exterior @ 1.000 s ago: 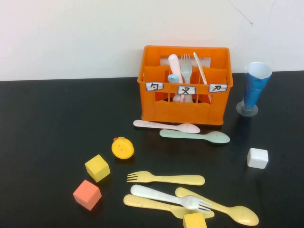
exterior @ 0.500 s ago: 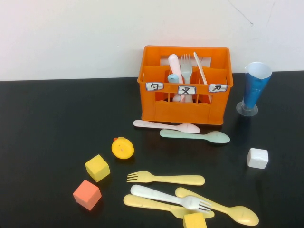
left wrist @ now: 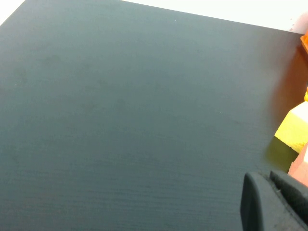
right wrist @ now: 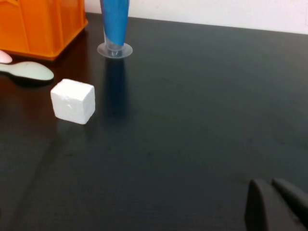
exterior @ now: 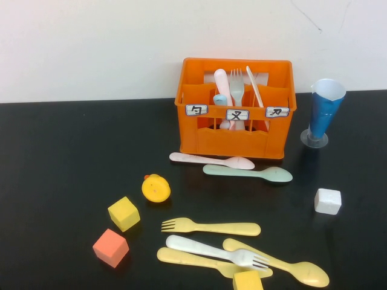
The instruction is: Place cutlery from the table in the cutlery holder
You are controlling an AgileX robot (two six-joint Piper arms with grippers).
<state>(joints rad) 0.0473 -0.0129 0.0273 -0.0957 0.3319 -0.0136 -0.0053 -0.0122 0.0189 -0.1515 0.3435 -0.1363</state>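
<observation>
Change since earlier frame: none; every item lies as before.
Left gripper: parked off the high view, over bare table; fingers together, empty.
Right gripper: parked near the white cube; fingers together, empty.
Cutlery holder: at the back, partly filled.
Loose cutlery: pink spoon and mint spoon just before the holder; yellow fork nearer.
Recommended technique: open wide, descend on mid-handle, clear the neighbouring pieces.

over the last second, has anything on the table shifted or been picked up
Nothing visibly changed. The cutlery holder, the yellow fork and the mint spoon lie as before. Neither arm shows from above.
</observation>
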